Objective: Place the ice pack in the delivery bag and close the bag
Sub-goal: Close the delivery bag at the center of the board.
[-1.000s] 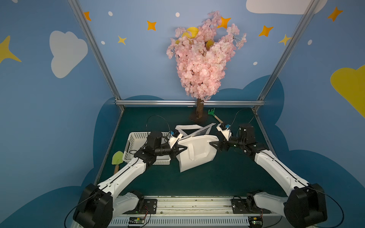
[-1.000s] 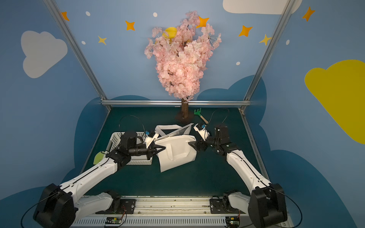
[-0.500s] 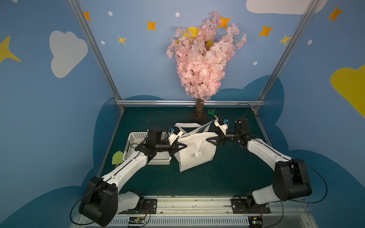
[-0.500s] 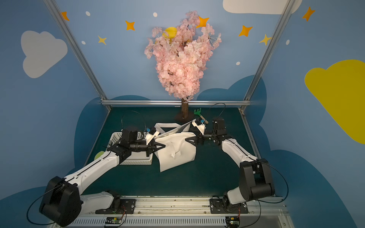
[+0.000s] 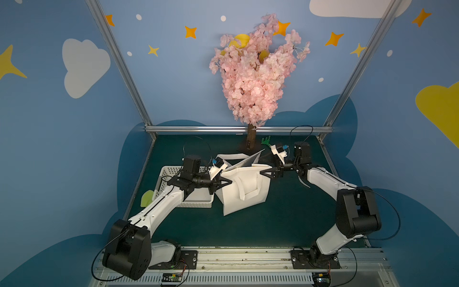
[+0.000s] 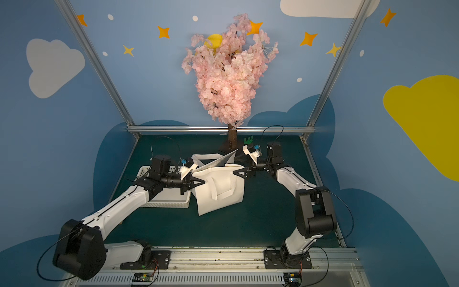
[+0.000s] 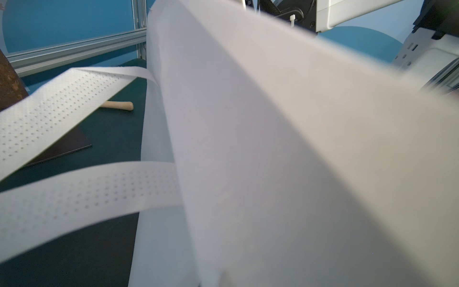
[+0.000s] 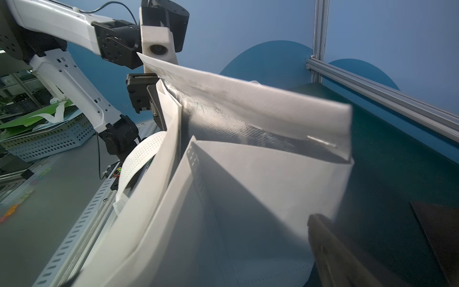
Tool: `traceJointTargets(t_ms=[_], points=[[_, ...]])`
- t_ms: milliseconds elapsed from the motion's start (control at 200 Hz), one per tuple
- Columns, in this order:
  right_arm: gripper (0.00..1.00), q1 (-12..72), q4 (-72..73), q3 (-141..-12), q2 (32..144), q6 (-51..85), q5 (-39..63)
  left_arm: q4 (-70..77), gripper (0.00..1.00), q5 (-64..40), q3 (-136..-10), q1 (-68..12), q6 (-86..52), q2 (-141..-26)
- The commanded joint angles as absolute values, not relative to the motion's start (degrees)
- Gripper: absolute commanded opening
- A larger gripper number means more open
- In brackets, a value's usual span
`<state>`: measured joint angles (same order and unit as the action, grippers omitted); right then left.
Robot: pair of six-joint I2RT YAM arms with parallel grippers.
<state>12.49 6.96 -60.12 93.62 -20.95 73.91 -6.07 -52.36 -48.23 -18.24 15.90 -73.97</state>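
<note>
While the left gripper point(image 5: 228, 183) pinches the bag point(image 5: 248, 198) at 9 o'clock, seat your open right gripper point(image 5: 263, 174) on the 3 o'clock rim — squarely.

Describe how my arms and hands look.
The left arm and right arm are white shells with black joints. The left hand and right hand are black, each topped by a white camera mount; thin black cables loop off them.
</note>
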Motion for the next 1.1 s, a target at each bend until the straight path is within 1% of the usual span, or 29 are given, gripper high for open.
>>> traceJointTargets(t_ms=[0, 245, 315, 466, 621, 701, 766, 896, 1041, 1096], points=[[0.99, 10.7, 4.9, -62.4, 92.5, -22.1, 75.4, -8.9, 0.03, -57.7, -49.7, -18.1, 18.5, -74.6], [0.99, 10.1, 4.1, -63.2, 93.7, -23.0, 74.9, -8.6, 0.03, -59.1, -50.4, -18.3, 17.7, -75.8], [0.99, 11.5, 3.3, -63.4, 93.9, -23.9, 76.7, -8.5, 0.03, -58.8, -50.3, -18.6, 17.7, -75.8], [0.99, 15.3, -5.1, -64.0, 94.6, -30.9, 76.5, -8.4, 0.03, -58.8, -50.4, -18.6, 17.6, -75.9], [0.98, 16.4, -5.4, -62.7, 96.0, -31.1, 76.9, -8.7, 0.03, -57.8, -50.0, -18.8, 18.0, -75.5], [0.94, 17.2, -3.8, -61.2, 95.6, -30.9, 76.5, -8.7, 0.03, -56.7, -49.6, -18.9, 18.2, -75.3], [0.92, 17.7, -0.6, -59.4, 95.1, -28.1, 75.5, -8.8, 0.03, -55.3, -49.5, -18.8, 18.1, -75.1], [0.91, 17.5, 6.5, -54.7, 92.7, -23.6, 73.6, -8.5, 0.03, -53.0, -48.8, -18.7, 18.9, -74.3], [0.92, 16.8, 14.6, -49.7, 90.2, -18.4, 72.0, -8.1, 0.03, -52.8, -48.1, -18.1, 18.4, -74.3], [0.88, 16.5, 15.4, -49.1, 90.0, -18.0, 71.8, -8.1, 0.03, -52.9, -48.2, -18.3, 18.4, -74.6]])
